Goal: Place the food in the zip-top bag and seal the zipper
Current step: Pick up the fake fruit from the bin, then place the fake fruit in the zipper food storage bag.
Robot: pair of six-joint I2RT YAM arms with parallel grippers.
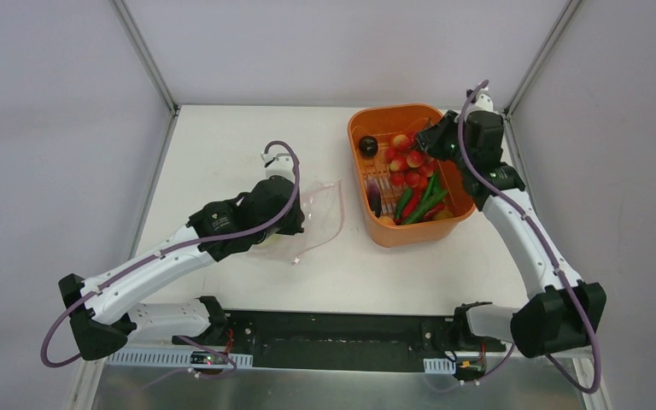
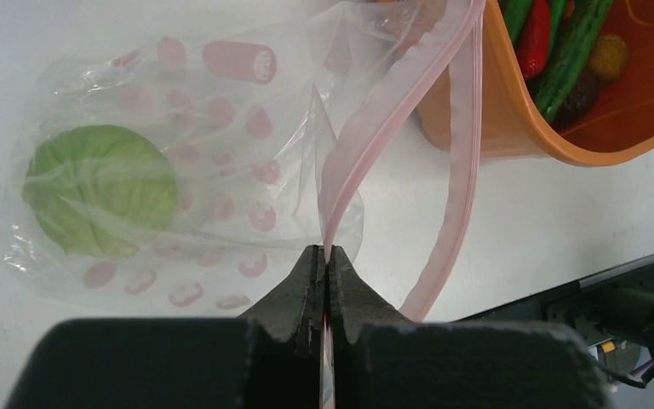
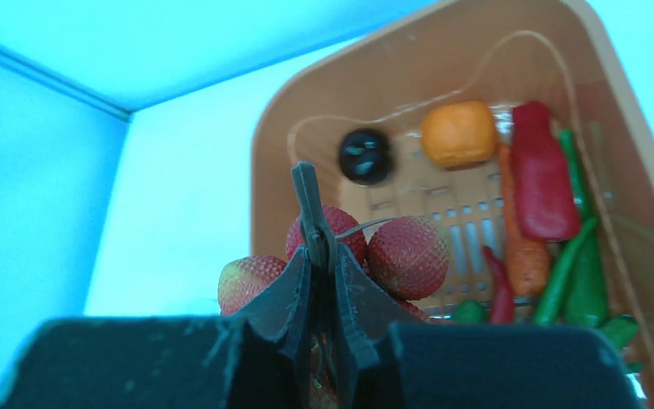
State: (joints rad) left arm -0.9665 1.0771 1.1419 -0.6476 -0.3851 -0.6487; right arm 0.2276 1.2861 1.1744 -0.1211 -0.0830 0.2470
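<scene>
White table (image 1: 222, 145), pale grey walls (image 1: 325, 43). Left gripper (image 2: 327, 256) pinched tight on zipper (image 2: 392, 111); right gripper (image 3: 322, 256) clamped on fruit stem (image 3: 306, 196) over tub (image 1: 410, 236).

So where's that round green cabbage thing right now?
In the left wrist view, the cabbage lies inside the clear bag, left of the orange tub, beyond the left pincer gripping the bag's pink strip.

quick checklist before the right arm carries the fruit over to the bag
1. The left hand shut on the zipper strip: ok.
2. Mouth of the zip-top bag open: ok.
3. The right hand shut on the fruit bunch by its stem: ok.
4. Bunch lifted clear of the orange tub: cannot tell.
5. Room in the bag beside the green cabbage: ok.
</scene>
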